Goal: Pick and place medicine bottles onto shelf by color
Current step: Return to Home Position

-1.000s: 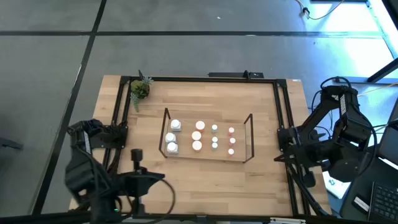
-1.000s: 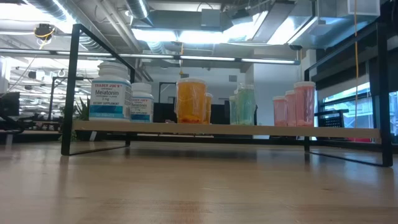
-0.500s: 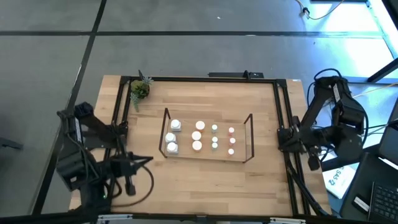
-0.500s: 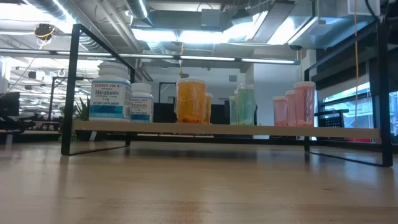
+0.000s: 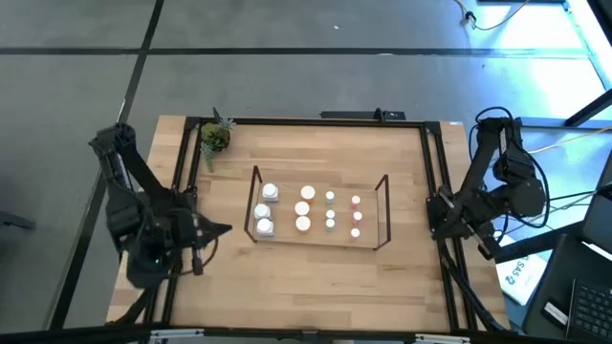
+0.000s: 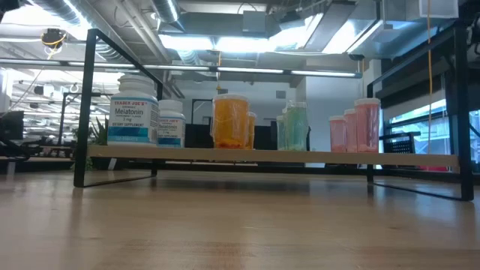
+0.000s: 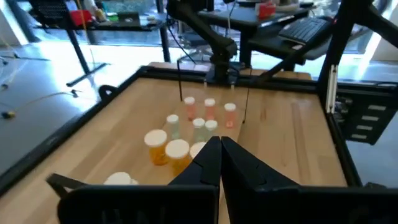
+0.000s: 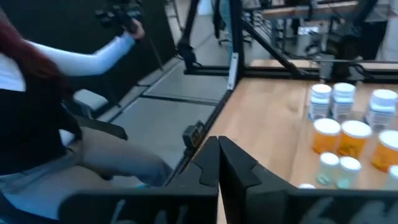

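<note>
Reading my feeds: left end effector and right end effector closed, empty, at opposite sides of the counter; medicine bottles line the shelf.

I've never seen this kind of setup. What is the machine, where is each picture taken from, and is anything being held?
This is a two-armed robot: its left arm and right arm sit at the sides of a wooden table. One picture looks straight down, one looks level across the tabletop, and two come from cameras on the wrists. In the middle stands a low wire shelf carrying medicine bottles grouped by color: white bottles, orange bottles, teal bottles, pink bottles. A small potted plant sits near one corner. The left pincer and right pincer are both shut and hold nothing. The right wrist view also shows a person beside the table.
</note>
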`<control>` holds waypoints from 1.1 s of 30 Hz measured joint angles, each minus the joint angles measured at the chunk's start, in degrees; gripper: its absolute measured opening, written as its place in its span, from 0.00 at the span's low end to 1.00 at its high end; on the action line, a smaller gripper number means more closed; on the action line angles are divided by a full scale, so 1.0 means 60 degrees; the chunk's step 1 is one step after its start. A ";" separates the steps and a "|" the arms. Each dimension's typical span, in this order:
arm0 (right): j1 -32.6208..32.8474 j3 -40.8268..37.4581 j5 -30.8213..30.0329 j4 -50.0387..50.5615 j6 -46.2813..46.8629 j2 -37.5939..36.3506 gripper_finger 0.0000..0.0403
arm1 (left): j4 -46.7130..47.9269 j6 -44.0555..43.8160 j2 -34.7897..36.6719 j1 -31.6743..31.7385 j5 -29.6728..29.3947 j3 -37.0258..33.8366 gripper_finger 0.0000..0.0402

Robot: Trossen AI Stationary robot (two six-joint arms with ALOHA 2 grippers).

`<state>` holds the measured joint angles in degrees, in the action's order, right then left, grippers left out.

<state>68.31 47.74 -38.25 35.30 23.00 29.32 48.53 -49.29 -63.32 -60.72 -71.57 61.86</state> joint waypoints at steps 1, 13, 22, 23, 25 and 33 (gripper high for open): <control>-0.0095 -0.0183 0.0210 -0.0228 -0.0105 -0.0129 0.00 | -0.0600 0.0391 0.0225 0.0150 0.0164 -0.0416 0.00; -0.1751 -0.2428 0.2598 -0.3179 -0.0955 -0.0514 0.00 | -0.9790 0.7601 0.2052 0.3306 0.6382 -0.4337 0.00; -0.3657 -0.3439 0.4408 -0.4500 -0.1948 -0.0547 0.00 | -1.0038 0.7247 0.2671 0.5200 0.8305 -0.5662 0.00; -0.3862 -0.3506 0.4600 -0.4513 -0.1958 -0.0554 0.00 | -1.0051 0.7230 0.2743 0.5313 0.8462 -0.5757 0.00; -0.4271 -0.3613 0.5053 -0.4601 -0.2161 -0.0586 0.00 | -1.0326 0.7274 0.2884 0.5472 0.8830 -0.5973 0.00; -0.5750 -0.4110 0.6634 -0.4997 -0.3086 -0.1208 0.00 | -1.1443 0.7552 0.3888 0.5745 0.9104 -0.7409 0.00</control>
<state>33.81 23.08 1.55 5.32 4.48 22.08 -20.13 -3.98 -39.99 -26.25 -16.95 17.41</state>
